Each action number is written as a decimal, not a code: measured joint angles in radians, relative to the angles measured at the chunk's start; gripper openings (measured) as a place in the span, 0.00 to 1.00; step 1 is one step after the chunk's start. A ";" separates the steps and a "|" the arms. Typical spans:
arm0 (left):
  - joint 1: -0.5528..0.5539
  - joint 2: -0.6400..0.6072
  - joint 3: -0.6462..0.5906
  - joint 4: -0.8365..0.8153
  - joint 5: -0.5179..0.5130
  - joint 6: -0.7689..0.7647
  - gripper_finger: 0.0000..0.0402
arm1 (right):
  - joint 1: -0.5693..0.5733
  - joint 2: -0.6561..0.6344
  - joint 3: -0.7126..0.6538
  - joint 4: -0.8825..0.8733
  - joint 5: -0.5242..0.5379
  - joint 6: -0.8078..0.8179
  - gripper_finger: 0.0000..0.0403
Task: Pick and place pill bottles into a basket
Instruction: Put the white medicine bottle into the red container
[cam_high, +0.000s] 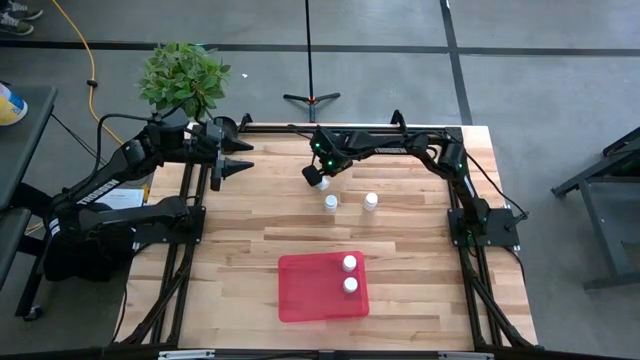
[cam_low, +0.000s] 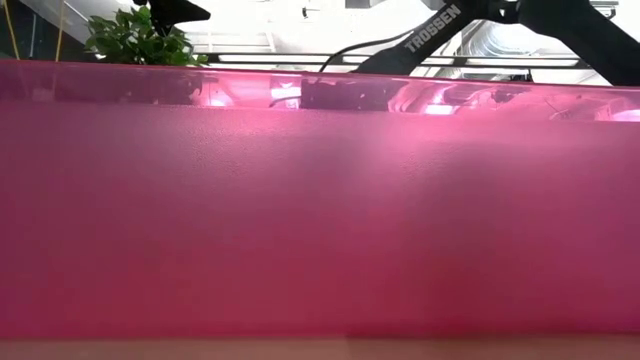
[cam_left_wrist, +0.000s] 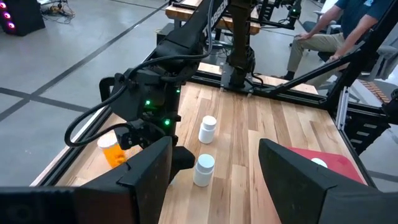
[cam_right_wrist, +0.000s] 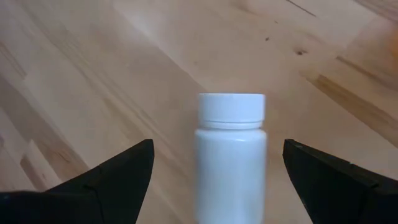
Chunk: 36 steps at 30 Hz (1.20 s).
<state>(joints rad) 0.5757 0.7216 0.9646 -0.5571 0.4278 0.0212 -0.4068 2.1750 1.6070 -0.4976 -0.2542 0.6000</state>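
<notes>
Overhead arrangement of the wooden surface, with the red basket taken as landmark. Two white pill bottles stand upright inside the basket, near its right wall, one just behind the other. Beyond the basket's far edge, two further white pill bottles stand apart on the bare surface. The right end effector hangs farther back still, above and beside these; its fingers are spread wide, and in the right wrist view a white bottle stands upright between the two dark fingers without either touching it. In the left wrist view an orange pill bottle shows just beside the right arm's wrist, away from the basket. The left end effector waits off the basket's far left corner, by the surface's back edge, its fingers parted and gripping nothing. A potted plant stands behind the left arm. A seated person shows beyond the surface in the left wrist view.
</notes>
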 joint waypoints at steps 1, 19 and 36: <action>0.000 0.000 0.000 0.000 0.000 0.000 0.69 | 0.000 0.000 0.000 0.000 0.000 -0.001 0.86; 0.000 0.000 0.000 -0.003 -0.002 -0.004 0.69 | 0.000 -0.002 0.002 0.001 0.000 0.004 0.71; 0.000 0.000 0.000 -0.022 -0.003 -0.005 0.69 | 0.022 -0.002 0.002 0.001 -0.056 -0.011 0.55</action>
<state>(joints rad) 0.5755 0.7216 0.9646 -0.5789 0.4248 0.0166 -0.3851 2.1727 1.6089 -0.4961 -0.3102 0.5894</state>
